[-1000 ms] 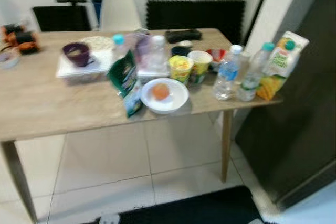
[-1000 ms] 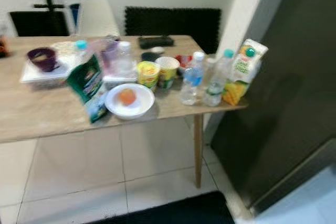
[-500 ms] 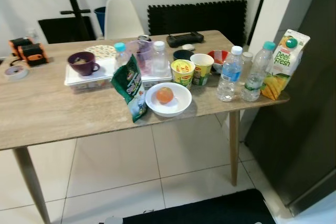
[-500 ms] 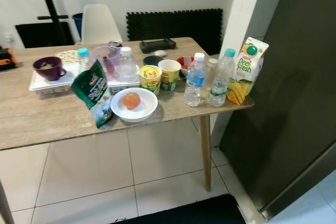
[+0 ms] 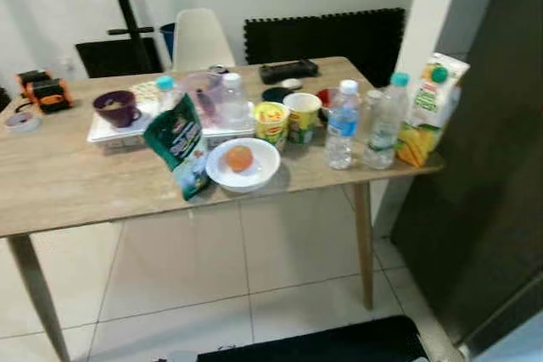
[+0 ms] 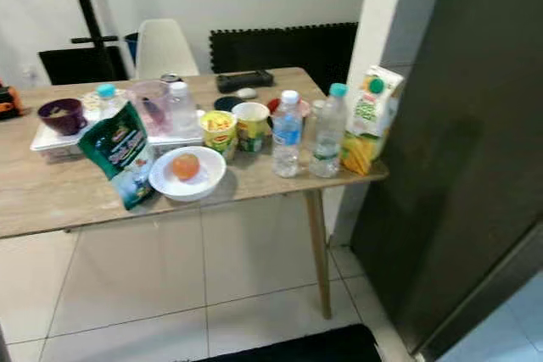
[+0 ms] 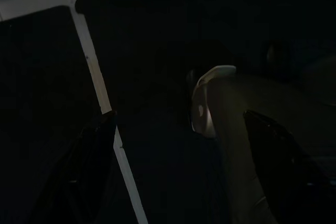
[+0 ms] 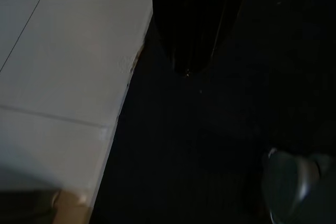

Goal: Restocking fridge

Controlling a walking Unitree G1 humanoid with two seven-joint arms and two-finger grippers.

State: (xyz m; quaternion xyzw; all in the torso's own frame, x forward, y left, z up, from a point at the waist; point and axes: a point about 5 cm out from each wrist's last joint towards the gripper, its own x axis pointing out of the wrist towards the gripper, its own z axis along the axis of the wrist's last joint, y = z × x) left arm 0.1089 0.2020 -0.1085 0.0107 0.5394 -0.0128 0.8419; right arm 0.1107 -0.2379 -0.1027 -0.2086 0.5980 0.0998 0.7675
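A wooden table (image 5: 76, 192) holds the goods. At its right end stands a juice carton (image 5: 428, 108) beside two water bottles (image 5: 341, 125) (image 5: 383, 120). Two noodle cups (image 5: 271, 125) (image 5: 301, 116) stand behind a white bowl (image 5: 254, 177) with an orange fruit (image 5: 239, 158) in it. A green snack bag (image 5: 180, 154) leans at the front. The dark fridge (image 5: 484, 192) rises right of the table, its door closed. My left gripper (image 7: 178, 116) hangs low over dark floor, open and holding nothing. My right gripper (image 8: 189, 51) hangs idle over floor tiles and a dark mat.
A white tray (image 5: 127, 135) carries a purple mug (image 5: 114, 109), a jug and small bottles. A white chair (image 5: 199, 40) and black foam mats (image 5: 339, 36) stand behind the table. A black mat (image 5: 314, 347) lies on the pale tiles in front.
The head camera has swung, so the table sits further left in the picture and more of the fridge shows. Nothing on the table has moved.
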